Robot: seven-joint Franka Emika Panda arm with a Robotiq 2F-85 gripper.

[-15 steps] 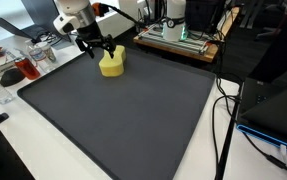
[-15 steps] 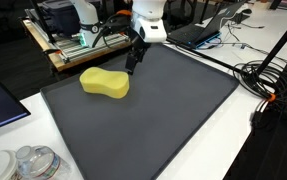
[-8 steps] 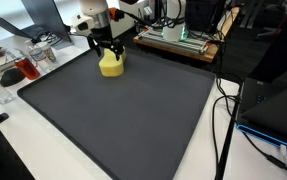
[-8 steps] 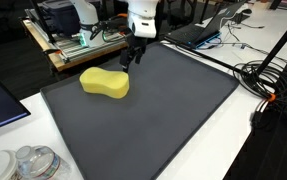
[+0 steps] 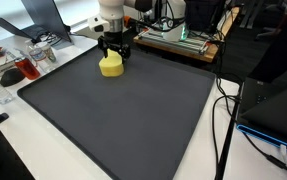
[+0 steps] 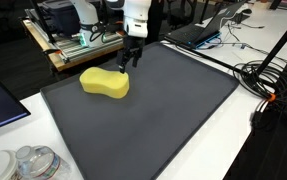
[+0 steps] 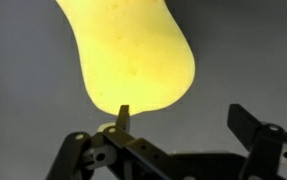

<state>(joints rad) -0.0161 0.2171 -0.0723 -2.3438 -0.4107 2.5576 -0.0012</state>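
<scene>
On the white counter (image 5: 43, 150) lies a dark mat (image 5: 123, 110) that covers most of it; both exterior views show it, and it is bare apart from one thing. Above the mat's far edge the white arm (image 5: 111, 15) reaches down. A yellow sponge (image 5: 111, 66) lies flat on the mat near that far edge, well away from the mat's middle; in an exterior view (image 6: 105, 83) it shows as a long, rounded block.

At the sponge's end the hand (image 5: 116, 56) points down, its jaws spread wide and holding nothing. In the wrist view the sponge (image 7: 133, 60) fills the top of the picture. One fingertip stands right at its rounded end, and the other is off to the side over bare mat. Whether that fingertip touches the sponge cannot be told.

Cables (image 6: 268, 85) trail over the counter beside the mat, and clear jars (image 6: 33, 163) stand at a counter corner, well apart from the sponge.
</scene>
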